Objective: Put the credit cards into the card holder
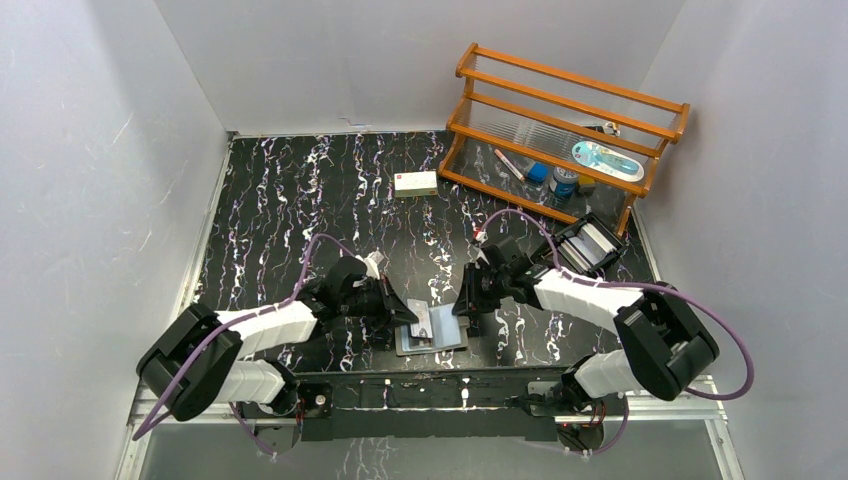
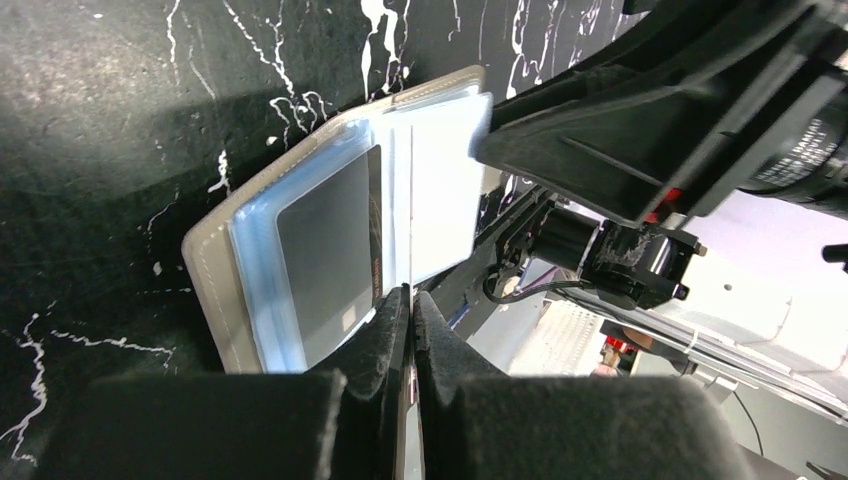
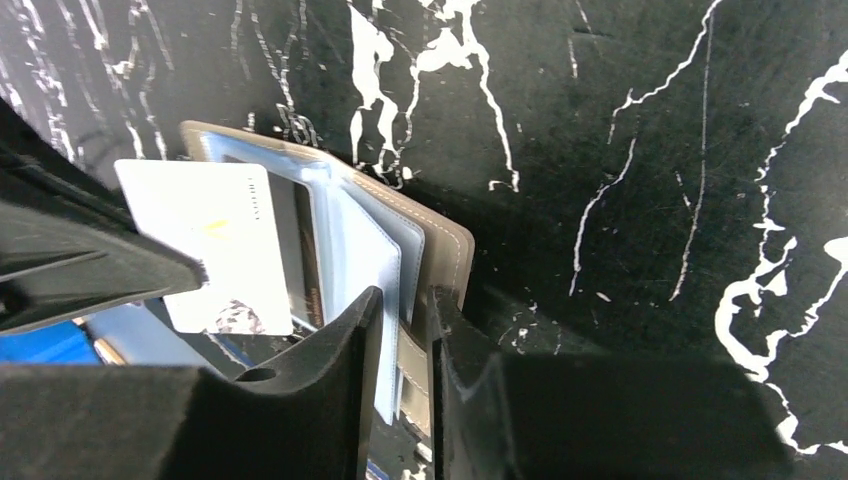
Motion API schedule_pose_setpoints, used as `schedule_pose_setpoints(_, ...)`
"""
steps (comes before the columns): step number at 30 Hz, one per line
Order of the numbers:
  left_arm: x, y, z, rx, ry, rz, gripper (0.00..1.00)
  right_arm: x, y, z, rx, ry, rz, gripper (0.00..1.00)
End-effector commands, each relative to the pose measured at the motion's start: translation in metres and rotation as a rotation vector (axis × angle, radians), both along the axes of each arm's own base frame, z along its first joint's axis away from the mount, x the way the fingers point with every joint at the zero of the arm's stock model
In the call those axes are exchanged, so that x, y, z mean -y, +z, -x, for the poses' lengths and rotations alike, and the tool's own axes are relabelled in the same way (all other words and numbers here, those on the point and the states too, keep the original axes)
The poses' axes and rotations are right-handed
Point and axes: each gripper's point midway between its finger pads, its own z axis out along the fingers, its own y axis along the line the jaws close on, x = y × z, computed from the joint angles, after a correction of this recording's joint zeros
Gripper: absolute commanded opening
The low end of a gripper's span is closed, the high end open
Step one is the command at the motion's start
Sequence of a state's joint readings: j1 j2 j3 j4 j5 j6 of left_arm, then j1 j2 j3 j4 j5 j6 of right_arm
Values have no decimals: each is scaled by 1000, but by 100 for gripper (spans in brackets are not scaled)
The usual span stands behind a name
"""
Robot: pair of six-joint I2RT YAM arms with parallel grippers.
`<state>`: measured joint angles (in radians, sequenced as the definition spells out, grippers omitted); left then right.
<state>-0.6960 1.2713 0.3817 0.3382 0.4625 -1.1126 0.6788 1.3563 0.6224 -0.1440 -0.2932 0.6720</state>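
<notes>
The card holder (image 1: pixel 445 335) lies open near the table's front edge, its light blue pockets up. My left gripper (image 1: pixel 408 318) is shut on a white credit card (image 3: pixel 215 240), held tilted just over the holder's left half. In the left wrist view that card is edge-on between the fingertips (image 2: pixel 411 295). A grey card (image 2: pixel 325 250) sits in a clear pocket of the holder (image 2: pixel 215 290). My right gripper (image 3: pixel 405 300) straddles the holder's right flap (image 3: pixel 440 240), one finger on a blue leaf, the other on the taupe cover.
A white box with a red mark (image 1: pixel 415 183) lies at mid-table towards the back. A wooden rack (image 1: pixel 560 130) with small items stands at the back right. A black tray (image 1: pixel 590 245) sits beside my right arm. Walls close in on three sides.
</notes>
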Motion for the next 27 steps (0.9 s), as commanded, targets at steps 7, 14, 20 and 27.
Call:
schedule_pose_setpoints(7, 4, -5, 7, -13, -36, 35, 0, 10, -32, 6, -16, 8, 74, 23)
schedule_pose_setpoints(14, 4, -15, 8, -25, -48, 23, 0, 12, -36, 8, -19, -2, 74, 21)
schedule_pose_setpoints(20, 6, -26, 11, -51, -72, 15, 0, 12, -39, 10, -29, -2, 72, 20)
schedule_pose_setpoints(27, 9, -31, 11, -78, -76, 0, 0, 11, -41, 10, -34, -1, 74, 19)
